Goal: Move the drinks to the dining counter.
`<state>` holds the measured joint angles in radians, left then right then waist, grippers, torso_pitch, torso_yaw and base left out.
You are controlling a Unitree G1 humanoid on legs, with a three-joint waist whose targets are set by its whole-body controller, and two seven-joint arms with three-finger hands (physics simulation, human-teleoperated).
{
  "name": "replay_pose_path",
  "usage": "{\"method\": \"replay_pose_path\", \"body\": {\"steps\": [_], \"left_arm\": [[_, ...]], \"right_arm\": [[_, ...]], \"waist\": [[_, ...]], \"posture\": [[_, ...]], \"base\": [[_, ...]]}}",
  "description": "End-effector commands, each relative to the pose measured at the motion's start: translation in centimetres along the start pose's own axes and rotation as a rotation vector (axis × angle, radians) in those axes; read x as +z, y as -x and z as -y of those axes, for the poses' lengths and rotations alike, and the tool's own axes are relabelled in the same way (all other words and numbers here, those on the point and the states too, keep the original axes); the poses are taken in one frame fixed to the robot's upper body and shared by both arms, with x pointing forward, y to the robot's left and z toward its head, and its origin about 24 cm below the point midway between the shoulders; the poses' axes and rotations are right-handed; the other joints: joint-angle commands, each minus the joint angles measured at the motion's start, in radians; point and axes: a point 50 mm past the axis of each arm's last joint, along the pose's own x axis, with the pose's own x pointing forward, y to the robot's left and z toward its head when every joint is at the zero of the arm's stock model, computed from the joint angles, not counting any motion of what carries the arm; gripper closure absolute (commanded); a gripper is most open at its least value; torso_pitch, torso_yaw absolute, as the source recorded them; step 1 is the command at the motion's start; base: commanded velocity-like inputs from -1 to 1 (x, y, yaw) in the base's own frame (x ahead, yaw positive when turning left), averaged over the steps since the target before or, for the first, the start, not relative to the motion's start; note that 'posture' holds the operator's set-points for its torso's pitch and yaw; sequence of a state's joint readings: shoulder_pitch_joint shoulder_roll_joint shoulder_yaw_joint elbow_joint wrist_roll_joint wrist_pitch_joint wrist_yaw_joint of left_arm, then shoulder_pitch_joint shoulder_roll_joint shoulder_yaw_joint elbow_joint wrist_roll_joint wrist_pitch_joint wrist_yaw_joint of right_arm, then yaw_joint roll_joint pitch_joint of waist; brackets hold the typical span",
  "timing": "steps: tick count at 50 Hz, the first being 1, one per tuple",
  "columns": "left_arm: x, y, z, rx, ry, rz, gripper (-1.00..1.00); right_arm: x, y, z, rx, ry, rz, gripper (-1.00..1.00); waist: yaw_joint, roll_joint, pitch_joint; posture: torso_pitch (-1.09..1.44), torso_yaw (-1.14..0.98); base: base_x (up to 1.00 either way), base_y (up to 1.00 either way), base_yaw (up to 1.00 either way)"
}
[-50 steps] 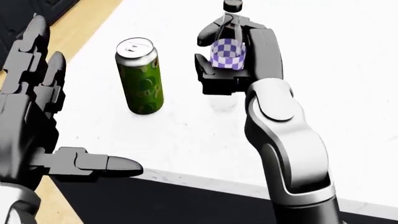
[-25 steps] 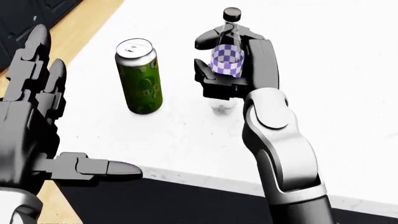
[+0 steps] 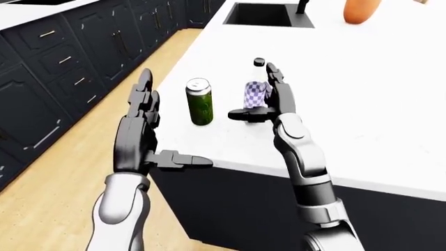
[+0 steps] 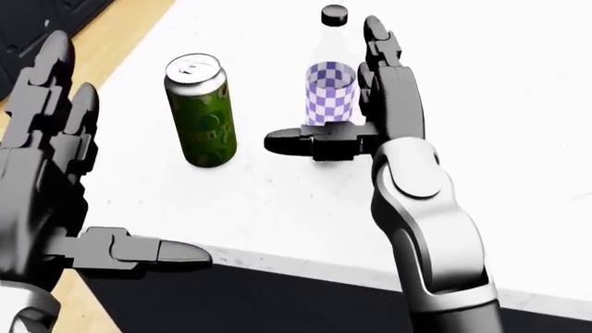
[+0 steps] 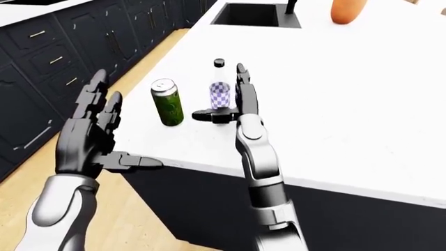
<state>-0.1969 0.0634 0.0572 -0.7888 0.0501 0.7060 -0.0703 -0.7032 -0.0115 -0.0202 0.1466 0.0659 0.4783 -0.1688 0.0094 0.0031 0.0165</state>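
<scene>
My right robot hand [image 4: 356, 104] stands with its fingers spread apart beside a clear bottle [image 4: 330, 90] with a checkered purple label and a black cap. The long fingers rise along the bottle's right side in the head view, and the thumb [image 4: 300, 143] lies across below the label; nothing is clamped. The bottle stands upright on the white worktop [image 4: 518, 139], near the edge closest to me. A green can [image 4: 200, 111] stands upright to the bottle's left, apart from it and untouched. My left robot hand [image 4: 55, 187] hangs off the worktop edge over the wooden floor [image 3: 63, 172], its fingers also apart and its thumb pointing toward the worktop, holding nothing. In the left-eye view a sink [image 3: 268, 14] and an orange object [image 3: 361, 10] sit far up the worktop, well away from both drinks.

Hazards, as I judge them: the bottle is tall and narrow, so a push from the thumb or fingers as they draw away after letting go could tip it, possibly into the can. Both drinks stand close to the worktop edge, so a knocked one could roll off onto the floor. A grasp taken low on a smooth bottle may also let it pivot or slip when lifted. My left robot hand, reaching for the can, could strike it sideways.
</scene>
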Motion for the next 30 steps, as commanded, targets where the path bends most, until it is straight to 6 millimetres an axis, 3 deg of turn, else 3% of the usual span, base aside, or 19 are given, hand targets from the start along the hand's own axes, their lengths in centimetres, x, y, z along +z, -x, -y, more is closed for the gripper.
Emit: {"method": "replay_pose_path", "body": {"steps": [1, 10, 22, 23, 24, 25, 26, 30], "left_arm": [[1.3, 0.1, -0.1, 0.003, -0.009, 0.080, -1.00], [2.1, 0.3, -0.4, 0.009, -0.020, 0.092, -1.00], [3.7, 0.6, -0.9, 0.016, -0.014, 0.113, -1.00], [3.7, 0.7, -0.9, 0.017, -0.013, 0.113, -1.00], [3.8, 0.8, -0.9, 0.017, -0.010, 0.113, -1.00], [3.9, 0.9, -0.9, 0.016, -0.009, 0.115, -1.00], [3.9, 1.0, -0.9, 0.017, -0.008, 0.116, -1.00], [4.2, 1.1, -1.0, 0.021, -0.006, 0.121, -1.00]], "right_arm": [[2.3, 0.3, -0.2, 0.016, -0.013, 0.098, -1.00], [2.6, 2.2, 1.0, 0.019, -0.026, 0.115, -1.00], [3.3, 5.6, 4.8, -0.037, -0.008, 0.154, -1.00], [3.4, 5.9, 5.2, -0.057, 0.021, 0.166, -1.00], [3.5, 6.2, 5.3, -0.062, 0.022, 0.167, -1.00], [3.6, 6.6, 5.6, -0.074, 0.039, 0.183, -1.00], [3.6, 6.8, 5.7, -0.083, 0.046, 0.185, -1.00], [3.5, 7.8, 5.9, -0.082, 0.064, 0.209, -1.00]], "waist": [[0.000, 0.001, -0.023], [0.002, -0.001, -0.022], [0.004, -0.008, -0.018], [0.002, -0.003, -0.031], [-0.001, -0.001, -0.020], [-0.004, 0.000, -0.024], [-0.006, 0.001, -0.041], [-0.011, 0.005, -0.035]], "posture": [[0.00, 0.00], [0.00, 0.00], [0.00, 0.00], [0.00, 0.00], [0.00, 0.00], [0.00, 0.00], [0.00, 0.00], [0.00, 0.00]], "base": [[0.00, 0.00, 0.00], [0.00, 0.00, 0.00], [0.00, 0.00, 0.00], [-0.06, 0.00, 0.00], [-0.18, 0.00, 0.00], [-0.44, 0.00, 0.00], [-0.49, 0.00, 0.00], [-0.55, 0.00, 0.00]]}}
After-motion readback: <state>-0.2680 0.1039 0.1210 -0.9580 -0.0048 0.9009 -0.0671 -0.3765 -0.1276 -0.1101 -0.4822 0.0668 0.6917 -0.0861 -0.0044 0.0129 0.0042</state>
